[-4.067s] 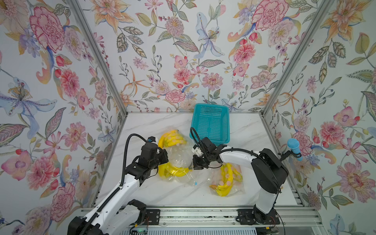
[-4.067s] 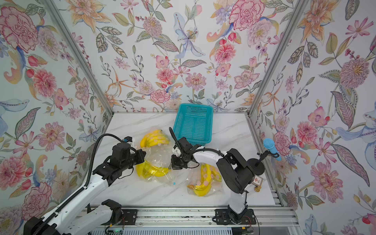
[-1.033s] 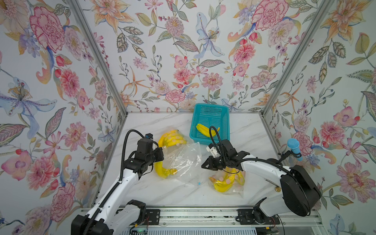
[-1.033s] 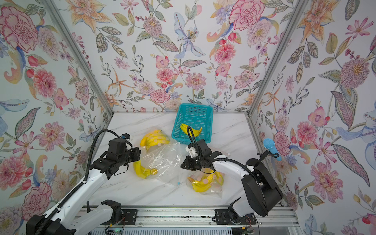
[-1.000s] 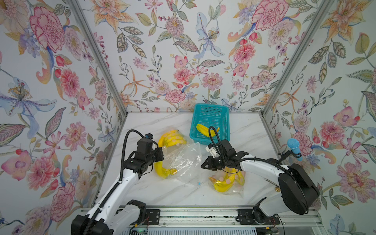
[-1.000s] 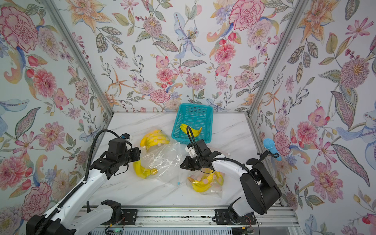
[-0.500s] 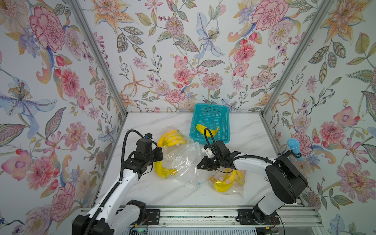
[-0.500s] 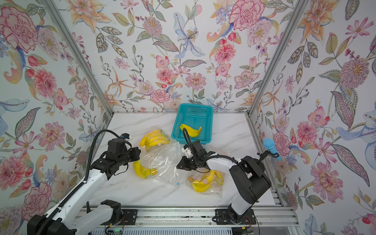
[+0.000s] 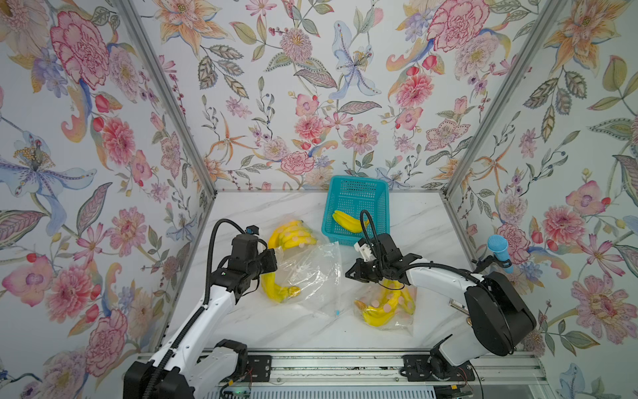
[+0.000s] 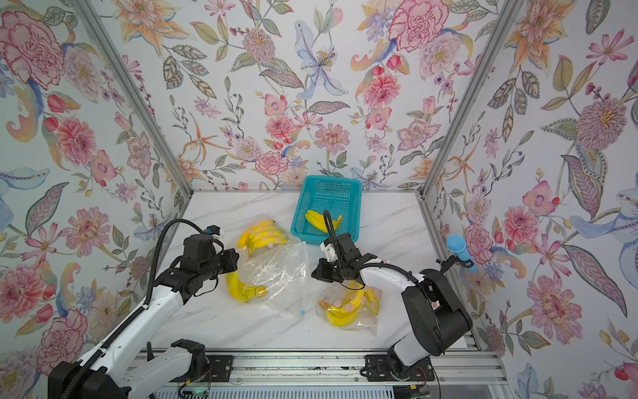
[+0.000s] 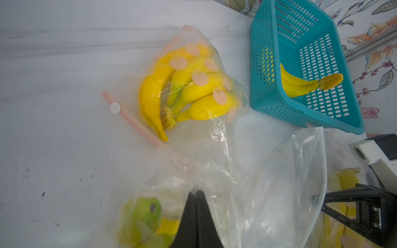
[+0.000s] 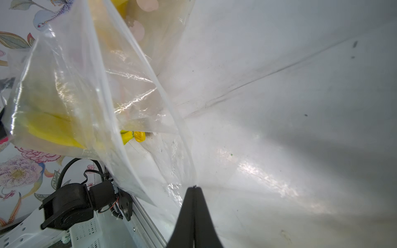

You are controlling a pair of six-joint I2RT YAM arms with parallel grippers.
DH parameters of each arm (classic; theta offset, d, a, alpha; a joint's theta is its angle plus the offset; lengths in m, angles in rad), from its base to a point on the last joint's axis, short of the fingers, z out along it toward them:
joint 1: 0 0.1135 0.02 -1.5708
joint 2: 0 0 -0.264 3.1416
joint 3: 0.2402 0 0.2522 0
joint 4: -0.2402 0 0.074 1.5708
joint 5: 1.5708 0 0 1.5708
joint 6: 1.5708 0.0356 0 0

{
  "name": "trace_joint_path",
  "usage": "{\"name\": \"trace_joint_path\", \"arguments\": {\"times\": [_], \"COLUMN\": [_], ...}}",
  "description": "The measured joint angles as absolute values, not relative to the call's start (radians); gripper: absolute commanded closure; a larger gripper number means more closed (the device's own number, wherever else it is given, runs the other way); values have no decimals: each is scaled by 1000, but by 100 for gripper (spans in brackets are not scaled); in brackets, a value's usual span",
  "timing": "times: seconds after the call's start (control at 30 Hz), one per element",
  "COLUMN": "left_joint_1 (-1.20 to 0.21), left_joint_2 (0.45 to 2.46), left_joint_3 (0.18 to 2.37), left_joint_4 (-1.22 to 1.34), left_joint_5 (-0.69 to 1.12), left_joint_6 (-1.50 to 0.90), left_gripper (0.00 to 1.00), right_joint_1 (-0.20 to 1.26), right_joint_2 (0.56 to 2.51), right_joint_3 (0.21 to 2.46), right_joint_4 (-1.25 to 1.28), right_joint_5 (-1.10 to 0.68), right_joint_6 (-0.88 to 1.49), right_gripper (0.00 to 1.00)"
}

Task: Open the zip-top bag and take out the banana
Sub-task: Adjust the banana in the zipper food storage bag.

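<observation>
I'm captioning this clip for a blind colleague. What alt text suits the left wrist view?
The left gripper, jaws shut, pinches a clear plastic zip-top bag holding a yellow-green banana. Beyond, on the white marble table, lie a pink-dotted bag of yellow bananas and a teal plastic mesh basket with bananas inside.

- The zip-top bag (image 9: 310,273) is clear, crinkled plastic. It lies in the middle of the bench (image 9: 276,328), puffed up rather than flat, with a small blue slider (image 9: 337,313) at its near corner. Whether its seal is parted cannot be told.
- The banana (image 9: 276,290) is a curved yellow bunch with a brownish stem end. It is inside the bag, toward its left side, low against the bench.
</observation>
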State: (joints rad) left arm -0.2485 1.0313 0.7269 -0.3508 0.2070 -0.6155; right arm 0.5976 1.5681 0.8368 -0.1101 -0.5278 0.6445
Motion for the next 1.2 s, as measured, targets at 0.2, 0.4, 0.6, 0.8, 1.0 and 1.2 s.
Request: {"name": "trace_joint_path", "arguments": {"times": [0.2,0.4,0.6,0.8,1.0,1.2], "left_joint_1": [-247,-247,-235,-229,-248,-522], "left_joint_2": [1031,1032,1036,1045,1044,1056], "left_joint_3": [727,727,731,780,923,1132], "left_joint_4": [-351,-350,-356,-444,-604,-706], "left_joint_5": [207,208,214,202,138,6], "left_joint_6": [-616,-615,-607,-580,-560,-622], "left_gripper": [100,100,100,100,100,100], "right_joint_1": [655,699,711,711,711,711], "right_joint_2": [1628,1673,1796,1850,1866,1884], "right_joint_3": [879,882,880,882,909,934], "right_joint_4": [-67,35,94,78,50,38], "right_joint_5": [-546,-576,-583,-568,-568,-568], "right_joint_6": [654,691,701,689,657,625], "right_gripper": [98,99,100,100,100,100]}}
